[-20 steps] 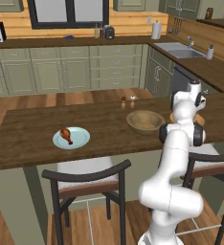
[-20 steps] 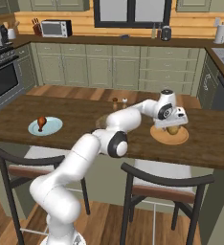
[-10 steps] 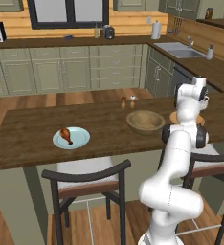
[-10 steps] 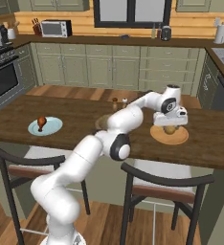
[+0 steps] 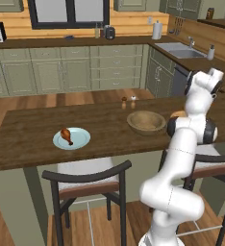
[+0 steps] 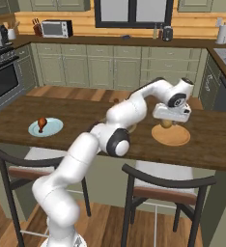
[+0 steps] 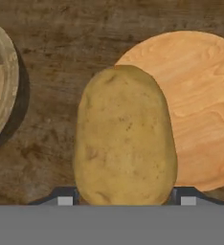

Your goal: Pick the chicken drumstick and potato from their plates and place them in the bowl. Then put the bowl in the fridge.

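Note:
My gripper [image 6: 170, 118] is shut on the yellowish-tan potato [image 6: 167, 124] and holds it a little above the orange-tan plate [image 6: 171, 136]. Through the hand view the potato [image 7: 125, 136] stands upright between the two finger tips, with the orange plate [image 7: 200, 110] below to its right and the wooden bowl's rim [image 7: 6, 86] at the left edge. The wooden bowl [image 5: 146, 121] rests on the counter beside that plate. The reddish-brown chicken drumstick [image 5: 66, 134] lies on the pale blue-green plate [image 5: 78, 141] farther left. The fridge is out of view.
Two small shakers [image 5: 128, 102] stand behind the bowl at the counter's far edge. Dark-framed stools [image 5: 85, 178] sit under the near edge of the wooden counter [image 5: 28, 139]. Cabinets line the back wall, and a sink is in the counter along the right-hand wall.
The gripper closed on the potato at the orange plate and has risen with it, so the potato now hangs above the plate. The hand sits higher than before.

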